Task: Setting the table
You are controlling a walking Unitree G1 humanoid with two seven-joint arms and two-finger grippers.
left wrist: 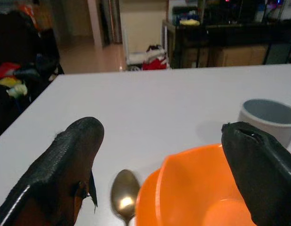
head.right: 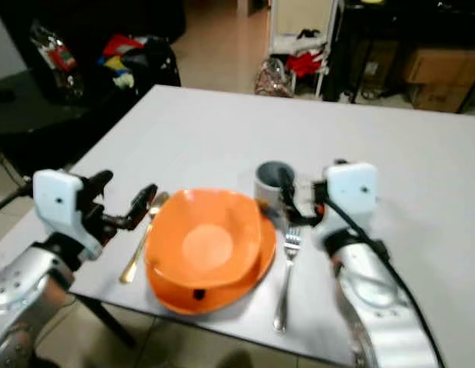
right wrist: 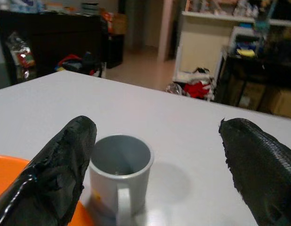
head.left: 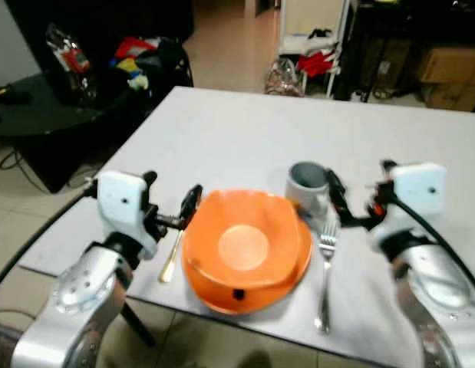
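A white table (head.left: 222, 130) held a place setting near its front edge: an orange bowl (head.left: 241, 244) sat on an orange plate (head.left: 287, 280), a gold spoon (head.left: 173, 257) lay just left of the plate and a silver fork (head.left: 325, 272) just right of it. A grey mug (head.left: 308, 186) stood at the plate's far right, touching or just beside its rim. The left gripper (head.left: 189, 211) hovered above the spoon beside the bowl, fingers (left wrist: 65, 165) spread apart and empty. The right gripper (head.left: 334, 201) hung just beside the mug, above the fork's tines, its fingers (right wrist: 56, 169) likewise wide apart, holding nothing.
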